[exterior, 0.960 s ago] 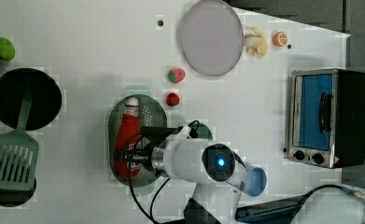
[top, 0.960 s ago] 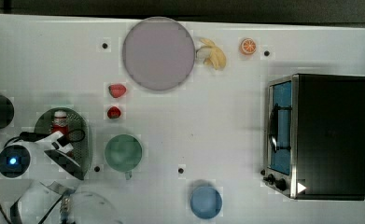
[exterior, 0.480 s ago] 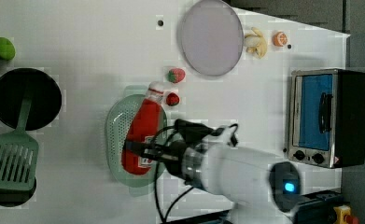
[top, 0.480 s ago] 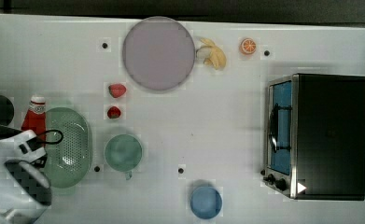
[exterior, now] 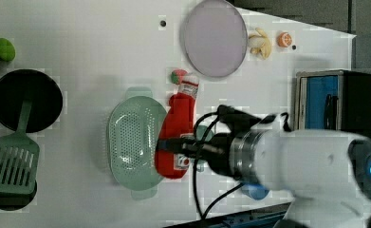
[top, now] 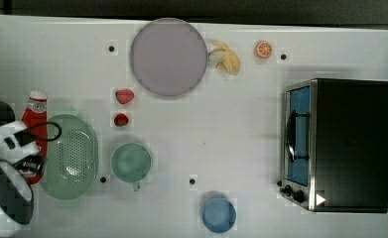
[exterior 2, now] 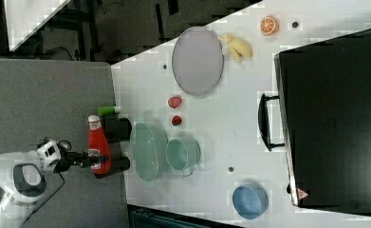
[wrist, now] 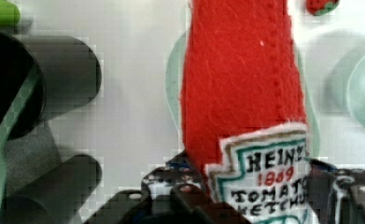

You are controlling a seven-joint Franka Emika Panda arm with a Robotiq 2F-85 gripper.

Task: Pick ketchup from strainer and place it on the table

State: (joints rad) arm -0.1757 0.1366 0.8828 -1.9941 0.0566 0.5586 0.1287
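Note:
The ketchup (top: 34, 130), a red felt bottle with a white cap and label, is held in the air by its lower end with my gripper (top: 30, 159) shut on it. In the top view it shows just past the left rim of the pale green strainer (top: 73, 156). In the left view the ketchup (exterior: 178, 126) overlaps the right rim of the strainer (exterior: 132, 142). The right view shows the ketchup (exterior 2: 99, 146) raised beside the strainer (exterior 2: 147, 151). In the wrist view the ketchup (wrist: 245, 84) is close up, with black fingers (wrist: 189, 198) on both sides of its label. The white table (top: 231, 129) lies below.
A teal cup (top: 131, 162) stands next to the strainer, with two red strawberries (top: 124, 95) beyond it. Farther off are a purple plate (top: 168, 57), a banana (top: 225, 57), an orange slice (top: 263, 49), a toaster oven (top: 340, 144) and a blue bowl (top: 219, 214). A black pan (exterior: 26, 99) holds a green spatula (exterior: 12, 161).
The ketchup lay in the strainer a second ago. It has been lifted out in the gripper's hold and carried toward the top view's left, and the arm swung with it.

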